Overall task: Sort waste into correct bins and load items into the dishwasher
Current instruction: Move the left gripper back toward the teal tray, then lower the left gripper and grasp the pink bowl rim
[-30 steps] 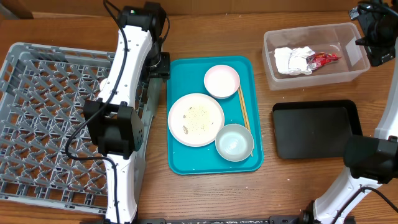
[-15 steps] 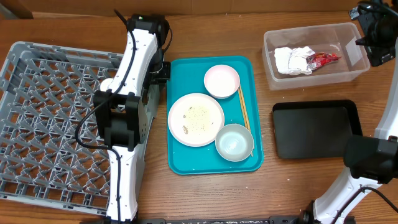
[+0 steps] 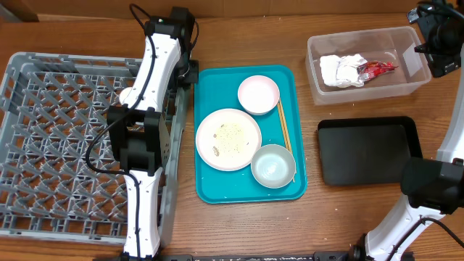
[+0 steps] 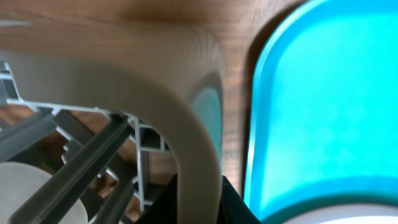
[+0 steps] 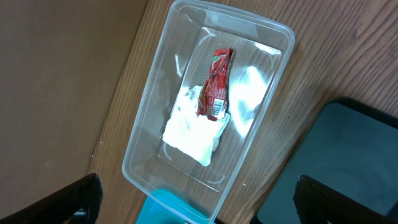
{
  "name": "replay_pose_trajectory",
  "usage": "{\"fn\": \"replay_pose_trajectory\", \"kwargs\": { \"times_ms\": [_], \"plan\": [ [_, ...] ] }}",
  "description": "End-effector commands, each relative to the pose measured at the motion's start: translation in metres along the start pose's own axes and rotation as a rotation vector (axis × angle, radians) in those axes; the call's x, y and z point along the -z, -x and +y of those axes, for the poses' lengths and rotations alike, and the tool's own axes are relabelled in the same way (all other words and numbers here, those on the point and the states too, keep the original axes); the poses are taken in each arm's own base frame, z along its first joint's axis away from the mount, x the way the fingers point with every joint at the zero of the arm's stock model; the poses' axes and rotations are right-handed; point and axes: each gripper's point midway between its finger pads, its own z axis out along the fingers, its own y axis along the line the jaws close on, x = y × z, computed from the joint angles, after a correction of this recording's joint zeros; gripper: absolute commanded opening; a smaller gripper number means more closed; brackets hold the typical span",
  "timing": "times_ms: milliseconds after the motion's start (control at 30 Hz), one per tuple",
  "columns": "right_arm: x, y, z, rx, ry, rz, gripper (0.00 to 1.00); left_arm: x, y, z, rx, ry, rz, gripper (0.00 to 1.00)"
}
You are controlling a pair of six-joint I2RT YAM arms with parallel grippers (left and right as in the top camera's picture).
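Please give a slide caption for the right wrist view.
Open right gripper facing a clear tub holding a white napkin and red wrapper, beside a black tray.

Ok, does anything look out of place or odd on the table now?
Rice crumbs lie on the white plate, unsorted. Odder: the left gripper clamps the corner rim of the grey rack, beside the teal tray, instead of any dish.

Overhead I get even, bright light and soft shadows. My left wrist view is blurred, the rack rim out of focus; glare streaks the clear tub.
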Motion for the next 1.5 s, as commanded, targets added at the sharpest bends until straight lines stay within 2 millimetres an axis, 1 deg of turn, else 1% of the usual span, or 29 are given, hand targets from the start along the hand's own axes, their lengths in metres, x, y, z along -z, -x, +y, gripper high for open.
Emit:
{"fn": "replay_pose_trajectory", "kwargs": {
  "times_ms": [0,267,533,667,700,767,800,933,967,1000,1033,1067,1100,1200,1233,1267,1367,1433,1467],
  "plan": [
    [0.001,0.003,-0.001,-0.001,-0.003,-0.012,1.0,-0.005,0.011,-0.01,0.044,-0.027,-0.038,0.16],
    [0.001,0.003,-0.001,-0.001,-0.003,-0.012,1.0,-0.005,0.027,0.003,0.079,-0.006,-0.099,0.17],
    [0.001,0.003,-0.001,-0.001,-0.003,-0.012,1.0,-0.005,0.027,0.008,0.083,0.001,-0.097,0.18],
    [0.001,0.003,-0.001,-0.001,-0.003,-0.011,1.0,-0.004,0.024,0.007,0.08,0.002,-0.084,0.27],
    [0.001,0.003,-0.001,-0.001,-0.003,-0.012,1.0,-0.002,0.023,0.008,0.079,0.003,-0.081,0.33],
    [0.001,0.003,-0.001,-0.001,-0.003,-0.012,1.0,0.004,0.023,0.008,0.079,0.003,-0.082,0.48],
    [0.001,0.003,-0.001,-0.001,-0.003,-0.011,1.0,0.009,0.023,0.009,0.08,0.003,-0.085,0.49],
    [0.001,0.003,-0.001,-0.001,-0.003,-0.012,1.0,0.038,0.027,0.011,0.084,-0.004,-0.117,0.61],
    [0.001,0.003,-0.001,-0.001,-0.003,-0.011,1.0,0.055,0.029,0.011,0.087,-0.011,-0.14,0.65],
    [0.001,0.003,-0.001,-0.001,-0.003,-0.011,1.0,0.06,0.029,0.011,0.088,-0.015,-0.148,0.67],
    [0.001,0.003,-0.001,-0.001,-0.003,-0.011,1.0,0.071,0.03,0.011,0.091,-0.025,-0.163,0.7],
    [0.001,0.003,-0.001,-0.001,-0.003,-0.011,1.0,0.09,0.03,0.008,0.092,-0.056,-0.187,0.73],
    [0.001,0.003,-0.001,-0.001,-0.003,-0.011,1.0,0.101,0.029,0.005,0.091,-0.084,-0.199,0.73],
    [0.001,0.003,-0.001,-0.001,-0.003,-0.011,1.0,0.126,0.023,-0.009,0.081,-0.188,-0.218,0.73],
    [0.001,0.003,-0.001,-0.001,-0.003,-0.011,1.0,0.134,0.021,-0.017,0.073,-0.238,-0.221,0.72],
    [0.001,0.003,-0.001,-0.001,-0.003,-0.011,1.0,0.141,0.018,-0.027,0.063,-0.297,-0.218,0.7],
    [0.001,0.003,-0.001,-0.001,-0.003,-0.012,1.0,0.156,0.007,-0.067,-0.021,-0.483,-0.192,0.61],
    [0.001,0.003,-0.001,-0.001,-0.003,-0.012,1.0,0.161,-0.001,-0.091,-0.09,-0.548,-0.178,0.6],
    [0.001,0.003,-0.001,-0.001,-0.003,-0.011,1.0,0.161,-0.004,-0.1,-0.112,-0.544,-0.173,0.6]
  ]
}}
